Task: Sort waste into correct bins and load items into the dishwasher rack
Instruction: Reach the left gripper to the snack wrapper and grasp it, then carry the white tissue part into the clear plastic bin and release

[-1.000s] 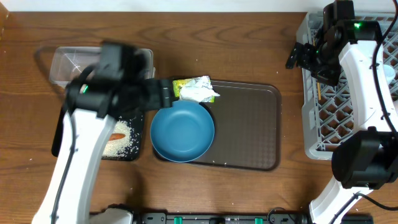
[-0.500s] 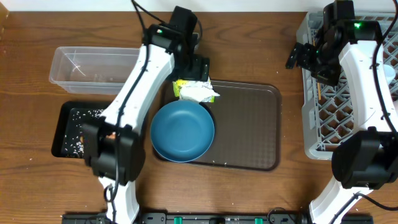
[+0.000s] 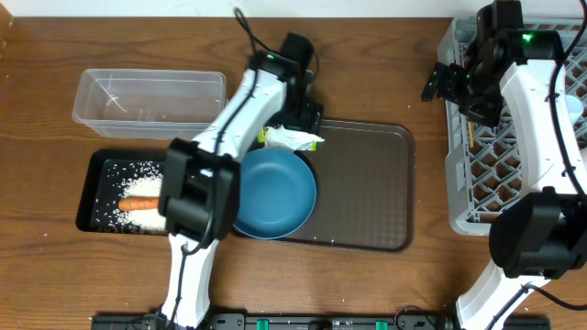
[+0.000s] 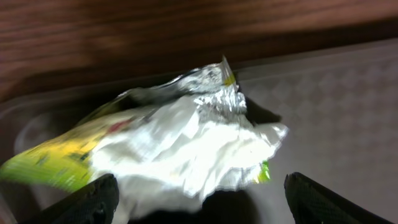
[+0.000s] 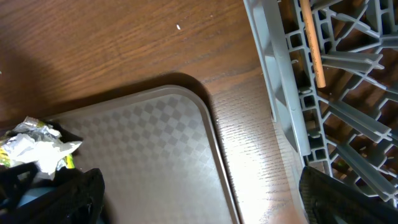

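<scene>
Carrot lies lengthwise left-right in black tray.

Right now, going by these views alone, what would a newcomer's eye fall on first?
The large blue bowl sits on the left end of the brown tray, the brightest thing in view. Just beyond it lies the crumpled wrapper, with the left gripper over it, jaws spread wide on either side. At far left, an orange carrot lies among white rice in the black tray.

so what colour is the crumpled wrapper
The wrapper is white with yellow-green print and silver foil; clearest in left wrist view.
</scene>
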You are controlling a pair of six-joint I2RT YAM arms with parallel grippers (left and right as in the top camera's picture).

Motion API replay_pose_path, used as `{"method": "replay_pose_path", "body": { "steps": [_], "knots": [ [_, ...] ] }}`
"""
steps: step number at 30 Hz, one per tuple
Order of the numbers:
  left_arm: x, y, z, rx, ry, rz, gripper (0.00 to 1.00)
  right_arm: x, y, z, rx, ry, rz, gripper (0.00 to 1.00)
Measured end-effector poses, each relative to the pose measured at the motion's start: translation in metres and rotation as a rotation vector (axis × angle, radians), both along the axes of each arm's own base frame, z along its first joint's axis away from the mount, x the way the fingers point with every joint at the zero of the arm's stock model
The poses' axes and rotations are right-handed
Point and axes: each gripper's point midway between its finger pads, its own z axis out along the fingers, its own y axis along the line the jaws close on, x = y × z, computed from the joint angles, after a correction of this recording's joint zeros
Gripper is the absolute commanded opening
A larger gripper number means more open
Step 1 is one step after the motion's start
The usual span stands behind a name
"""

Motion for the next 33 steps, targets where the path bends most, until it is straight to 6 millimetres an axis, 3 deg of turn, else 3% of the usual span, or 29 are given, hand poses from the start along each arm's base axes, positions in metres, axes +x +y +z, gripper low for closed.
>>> {"method": "replay_pose_path", "body": {
  "steps": [5,9,12,23,26,33],
  "knots": [
    [0.001,-0.001,-0.023,0.074,0.0,-0.003,0.81,0.0,0.0,0.0,0.0,0.0,0.0,0.99],
    [0.004,0.007,-0.025,0.115,-0.012,0.025,0.66,0.0,0.0,0.0,0.0,0.0,0.0,0.99],
    [0.005,0.01,-0.025,0.132,-0.019,0.03,0.61,0.0,0.0,0.0,0.0,0.0,0.0,0.99],
    [0.006,0.012,-0.025,0.139,-0.023,0.049,0.24,0.0,0.0,0.0,0.0,0.0,0.0,0.99],
    [0.006,0.012,-0.025,0.14,-0.023,0.05,0.07,0.0,0.0,0.0,0.0,0.0,0.0,0.99],
    [0.005,0.011,-0.025,0.142,-0.019,0.047,0.06,0.0,0.0,0.0,0.0,0.0,0.0,0.99]
  ]
}}
